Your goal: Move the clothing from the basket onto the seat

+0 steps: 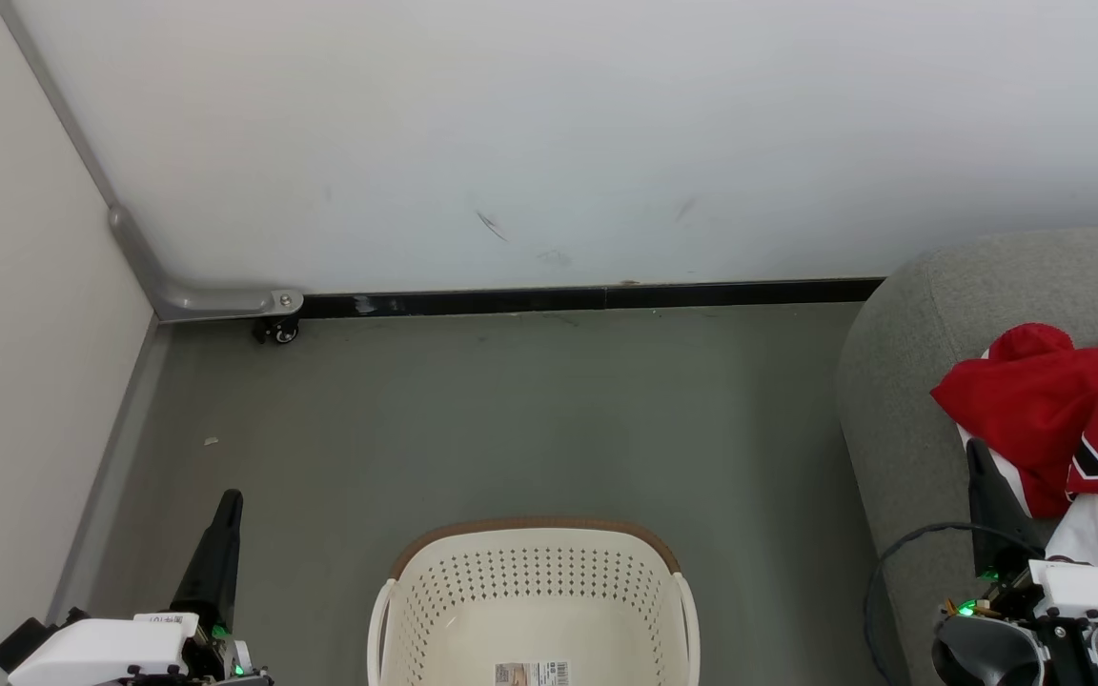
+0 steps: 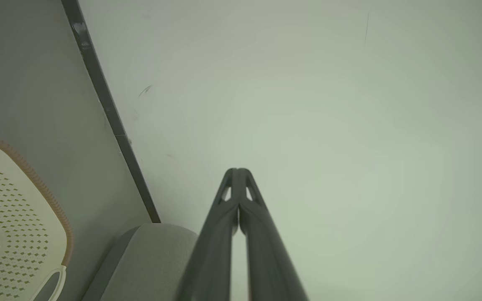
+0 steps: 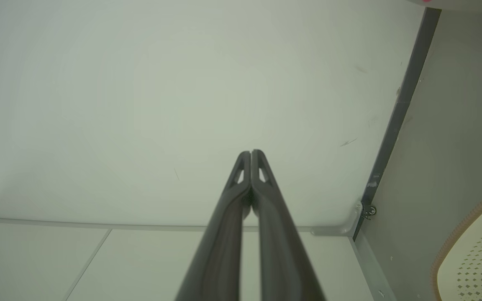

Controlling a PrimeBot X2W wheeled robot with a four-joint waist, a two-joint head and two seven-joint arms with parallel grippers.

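The red clothing (image 1: pixel 1054 410) with white trim and a black number lies heaped on the grey seat (image 1: pixel 902 381) at the right. The cream basket (image 1: pixel 535 581) with a brown rim stands on the floor at bottom centre, only a label sticker on its bottom. My left gripper (image 1: pixel 230 497) is at the lower left, shut and holding nothing, left of the basket. My right gripper (image 1: pixel 973 448) is at the lower right, shut and holding nothing, in front of the clothing on the seat. In the wrist views the left gripper (image 2: pixel 237 170) and the right gripper (image 3: pixel 251 151) show their tips pressed together, pointing at the white wall.
A white wall with a black skirting strip (image 1: pixel 587 297) runs across the back. A white partition (image 1: pixel 25 314) with a metal foot and a small castor (image 1: pixel 277 331) closes the left side. Grey floor (image 1: pixel 511 419) lies between basket and wall.
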